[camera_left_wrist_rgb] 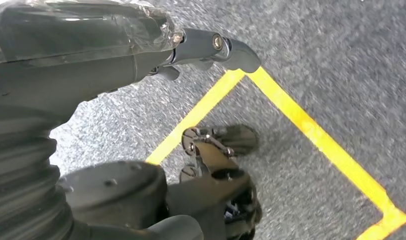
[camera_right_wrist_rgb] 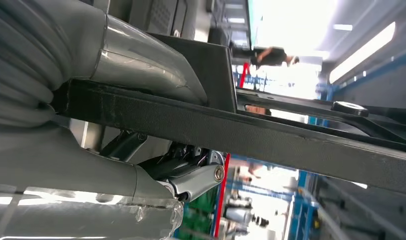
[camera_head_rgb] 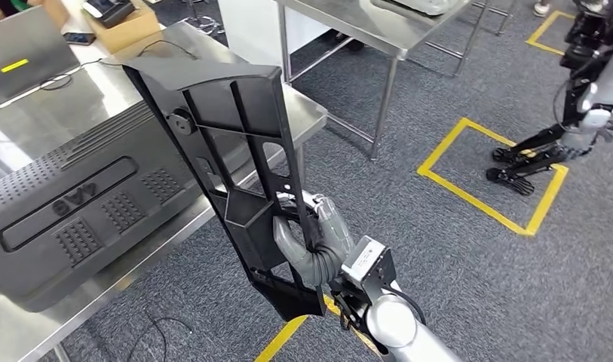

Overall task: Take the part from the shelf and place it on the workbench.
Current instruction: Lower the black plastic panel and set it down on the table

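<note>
Right robot hand (camera_head_rgb: pixel 318 245) grips the part (camera_head_rgb: pixel 228 162) near its lower end in the head view, its grey thumb and fingers wrapped through an opening in the black ribbed frame. The part is a long, flat black panel held nearly upright, its long axis rising from the robot hand and leaning up and away toward the table (camera_head_rgb: pixel 307 113). The upper end of the part overlaps the table's near corner in this view, while the lower end and the robot hand sit off the table's edge, over the grey carpet (camera_head_rgb: pixel 439 249). A second black moulded panel (camera_head_rgb: pixel 84 215) already lies flat on the table, to the left of the held part. Yellow tape (camera_head_rgb: pixel 484 200) marks squares on the carpet, well apart from the table.

From the left wrist view, the left robot hand (camera_left_wrist_rgb: pixel 141 55) hangs over the carpet beside a yellow line (camera_left_wrist_rgb: pixel 310 130), away from the table; it holds nothing, though how far its fingers are spread I cannot tell.

In the right wrist view, the right robot hand's thumb and fingers close around a black bar of the part (camera_right_wrist_rgb: pixel 250 135), which runs out lengthwise from the grasp.

Judging from this, the right arm alone carries the job, and the coming move turns on tipping that long axis from upright to flat over the table's bare surface beside the panel already lying there.
</note>
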